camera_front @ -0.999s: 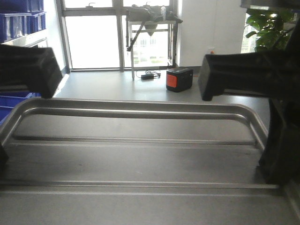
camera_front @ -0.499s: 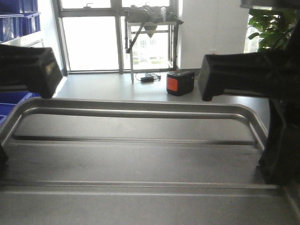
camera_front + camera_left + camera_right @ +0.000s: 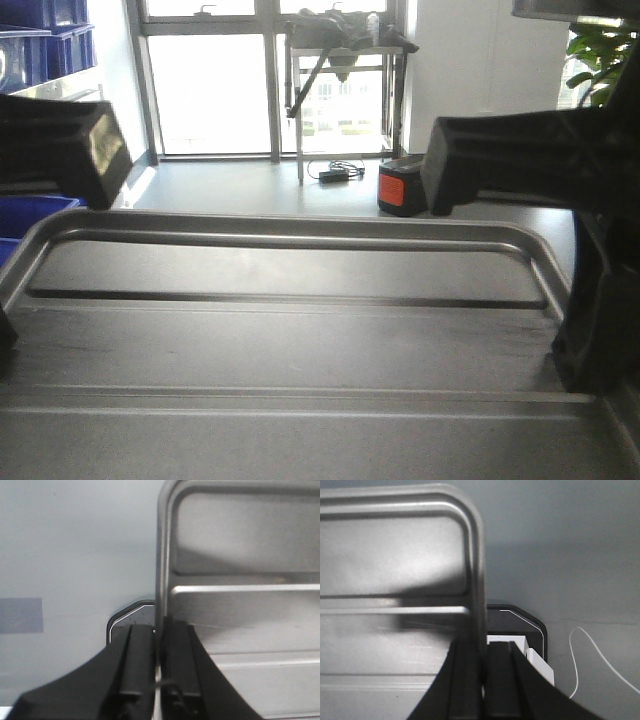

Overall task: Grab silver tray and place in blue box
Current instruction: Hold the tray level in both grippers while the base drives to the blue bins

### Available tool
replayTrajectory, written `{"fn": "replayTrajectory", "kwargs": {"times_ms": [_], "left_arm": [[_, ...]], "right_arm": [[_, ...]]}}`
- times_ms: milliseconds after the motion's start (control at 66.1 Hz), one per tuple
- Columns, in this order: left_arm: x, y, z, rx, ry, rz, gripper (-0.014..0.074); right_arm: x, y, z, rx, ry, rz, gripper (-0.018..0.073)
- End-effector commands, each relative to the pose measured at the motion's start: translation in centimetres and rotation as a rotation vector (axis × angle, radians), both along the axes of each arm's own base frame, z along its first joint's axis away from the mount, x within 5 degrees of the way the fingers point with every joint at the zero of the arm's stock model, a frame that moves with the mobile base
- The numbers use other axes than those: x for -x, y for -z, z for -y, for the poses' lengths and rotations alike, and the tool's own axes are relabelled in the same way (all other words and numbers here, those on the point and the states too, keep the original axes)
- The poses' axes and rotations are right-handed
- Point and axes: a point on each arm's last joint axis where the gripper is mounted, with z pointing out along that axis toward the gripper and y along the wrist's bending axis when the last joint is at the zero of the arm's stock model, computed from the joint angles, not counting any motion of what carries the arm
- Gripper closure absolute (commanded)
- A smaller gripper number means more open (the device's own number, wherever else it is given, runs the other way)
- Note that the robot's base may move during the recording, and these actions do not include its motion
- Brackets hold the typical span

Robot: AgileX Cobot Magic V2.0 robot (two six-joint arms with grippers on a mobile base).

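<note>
One half looks done: the silver tray (image 3: 300,340) is grabbed and held level across the front view, apparently off any surface, with floor under its edges in both wrist views. Left fingers (image 3: 139,660) are clamped on its left rim, right fingers (image 3: 500,680) on its right rim. Placing is left; the blue box can't be made out, only a blue shape (image 3: 30,212) past the tray's left corner.
</note>
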Motion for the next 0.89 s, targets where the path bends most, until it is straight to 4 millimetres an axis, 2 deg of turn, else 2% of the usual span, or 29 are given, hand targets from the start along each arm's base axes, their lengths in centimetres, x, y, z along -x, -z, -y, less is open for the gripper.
{"fn": "replayTrajectory", "kwargs": {"times_ms": [0,878], "left_arm": [[-0.03,-1.21,-0.4,0.0,-0.009,0.037,0.0605],[-0.03,-1.21,-0.4,0.0,-0.009,0.037,0.0605]], "right_arm": [[-0.19,-1.18,0.43,0.003,-0.006,0.051,0.0501],[-0.19,-1.18,0.43,0.003,-0.006,0.051,0.0501]]}}
